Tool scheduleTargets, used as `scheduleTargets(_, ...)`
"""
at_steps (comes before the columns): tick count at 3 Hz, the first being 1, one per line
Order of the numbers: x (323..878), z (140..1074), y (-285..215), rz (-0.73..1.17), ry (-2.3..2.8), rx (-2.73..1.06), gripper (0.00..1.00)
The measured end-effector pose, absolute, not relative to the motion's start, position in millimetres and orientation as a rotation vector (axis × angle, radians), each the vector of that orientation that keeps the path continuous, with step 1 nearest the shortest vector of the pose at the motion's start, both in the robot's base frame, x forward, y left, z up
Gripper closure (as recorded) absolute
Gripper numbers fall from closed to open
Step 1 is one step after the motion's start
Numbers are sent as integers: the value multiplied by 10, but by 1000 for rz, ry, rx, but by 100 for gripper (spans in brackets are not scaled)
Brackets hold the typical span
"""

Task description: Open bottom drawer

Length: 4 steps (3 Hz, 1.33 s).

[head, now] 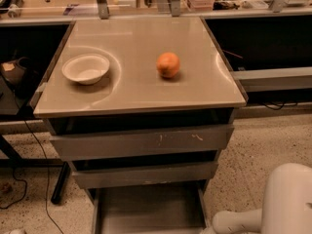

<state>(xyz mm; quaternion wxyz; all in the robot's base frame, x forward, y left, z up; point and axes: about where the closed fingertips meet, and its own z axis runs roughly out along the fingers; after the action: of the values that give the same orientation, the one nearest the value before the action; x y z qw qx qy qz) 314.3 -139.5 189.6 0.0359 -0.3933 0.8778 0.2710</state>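
The cabinet has three grey drawer fronts. The bottom drawer [146,209] is the lowest one; it stands pulled out toward me, and its shallow grey tray shows down to the frame's bottom edge. The middle plain front [146,174] and the top front with white scratch marks [141,143] sit above it. My white arm [287,204] comes in at the bottom right. Its forearm reaches left to the gripper [208,229], which is by the drawer's right front corner and mostly cut off by the frame's bottom edge.
A white bowl [86,68] and an orange [168,65] sit on the beige cabinet top [136,96]. Dark shelving flanks the cabinet on both sides. A black stand leg [58,184] and cables lie on the speckled floor at the left.
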Motion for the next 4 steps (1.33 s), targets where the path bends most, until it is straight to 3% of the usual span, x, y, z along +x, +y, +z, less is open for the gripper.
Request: scheduleTargets(4,2695,1893,-1432,863,2746,-1144,100)
